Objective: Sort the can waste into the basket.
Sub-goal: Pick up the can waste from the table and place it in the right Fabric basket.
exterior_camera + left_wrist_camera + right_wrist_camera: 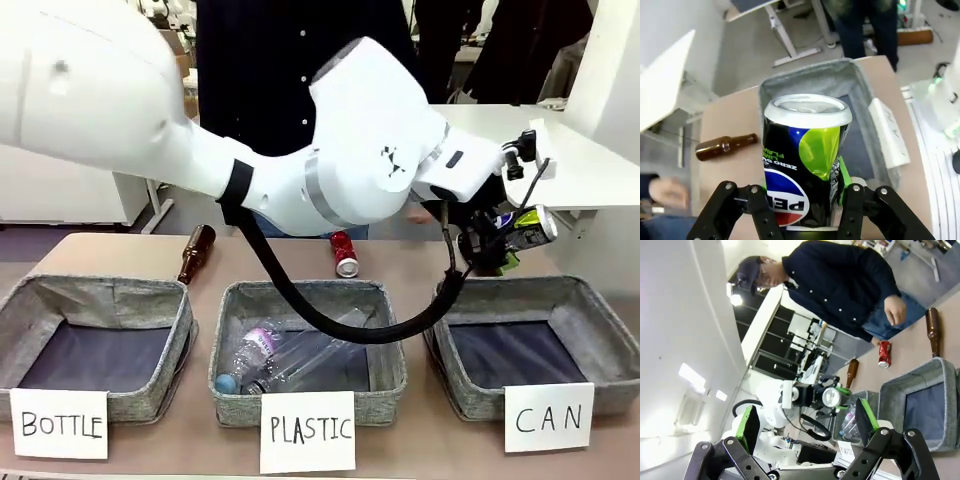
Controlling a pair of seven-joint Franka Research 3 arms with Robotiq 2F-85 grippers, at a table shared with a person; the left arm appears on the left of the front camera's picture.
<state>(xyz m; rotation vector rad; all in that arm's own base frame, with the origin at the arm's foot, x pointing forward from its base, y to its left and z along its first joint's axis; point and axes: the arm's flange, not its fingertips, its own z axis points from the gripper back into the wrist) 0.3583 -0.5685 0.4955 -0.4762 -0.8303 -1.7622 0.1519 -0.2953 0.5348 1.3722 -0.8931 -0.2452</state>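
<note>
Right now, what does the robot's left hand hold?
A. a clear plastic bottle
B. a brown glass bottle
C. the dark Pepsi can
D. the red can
C: the left hand is shut on the dark Pepsi can, while the red can lies free on the table.

You're looking at a Pepsi can of thin metal, its printed skin glossy and creased, its rim shiny silver. The CAN basket is coarse-woven grey cloth with a smooth dark lining; its card is matt white paper. Note the glossy red can, the shiny brown glass bottle, the clear crinkled plastic bottles and the matt tan table.
</note>
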